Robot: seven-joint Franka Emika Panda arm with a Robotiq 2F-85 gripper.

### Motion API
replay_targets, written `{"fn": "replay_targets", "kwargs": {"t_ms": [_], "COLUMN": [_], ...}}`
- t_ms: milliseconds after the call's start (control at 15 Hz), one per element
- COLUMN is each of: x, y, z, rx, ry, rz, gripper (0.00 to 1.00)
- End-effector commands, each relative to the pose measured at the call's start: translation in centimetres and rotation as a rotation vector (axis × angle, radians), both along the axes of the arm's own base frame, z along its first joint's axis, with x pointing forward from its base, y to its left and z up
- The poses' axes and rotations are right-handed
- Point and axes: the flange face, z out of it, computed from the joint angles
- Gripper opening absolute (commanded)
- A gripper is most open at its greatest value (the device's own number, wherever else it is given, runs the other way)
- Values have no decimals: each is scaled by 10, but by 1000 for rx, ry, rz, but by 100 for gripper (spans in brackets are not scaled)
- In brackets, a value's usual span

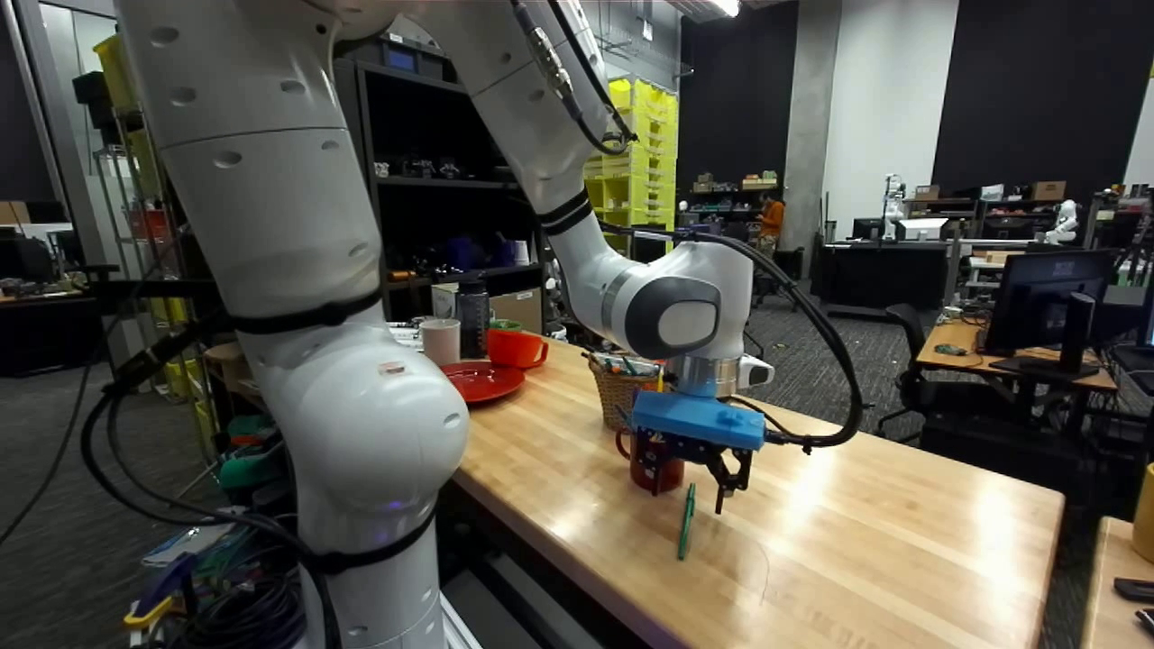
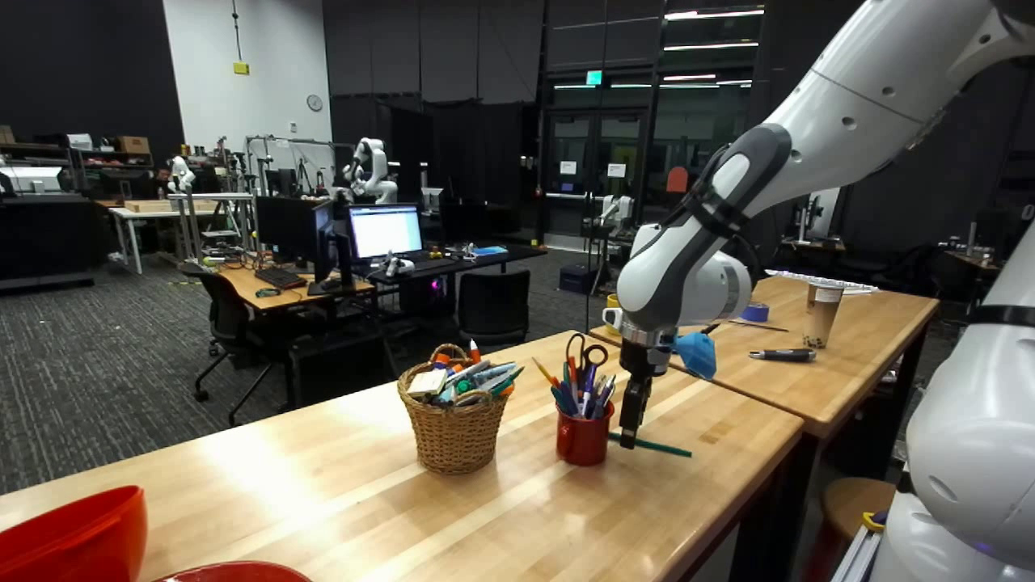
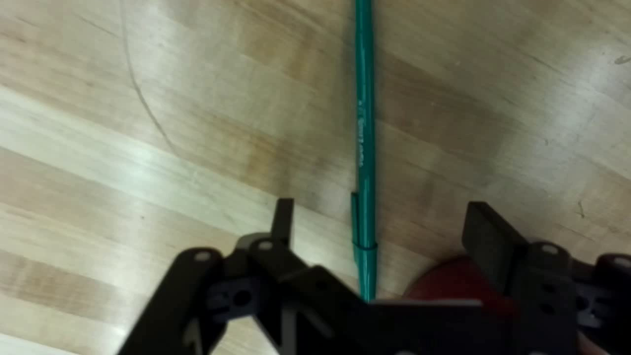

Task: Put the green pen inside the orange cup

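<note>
A thin, shiny green pen point(image 3: 366, 123) lay flat on the pale wooden table point(image 1: 856, 541)
The black two-finger gripper point(image 3: 380, 217) hung over one end of it, its fingers spread wide, one on each side of the pen; just beside stood a small, round red cup point(image 2: 582, 443) with pens point(image 2: 568, 396) sticking up; past it stood a full brown woven basket point(image 2: 454, 440), and farther off, a round red plate point(image 1: 491, 389)

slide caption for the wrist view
Open hand over the green pen on the wooden tabletop, red cup partly visible at lower right.
</note>
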Motion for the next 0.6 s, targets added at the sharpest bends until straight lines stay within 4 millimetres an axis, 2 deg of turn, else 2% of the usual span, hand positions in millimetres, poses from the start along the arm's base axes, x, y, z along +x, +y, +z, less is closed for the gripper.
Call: {"fn": "replay_targets", "kwargs": {"t_ms": [0,467,533], "x": [0,-7,-6], "y": [-2,-5,-7], "z": [-4,-2,-1], "rx": [19,9,6], "ry": [-2,-7,-5], "rz": [0,-9,-13], "gripper": [56,1,0]}}
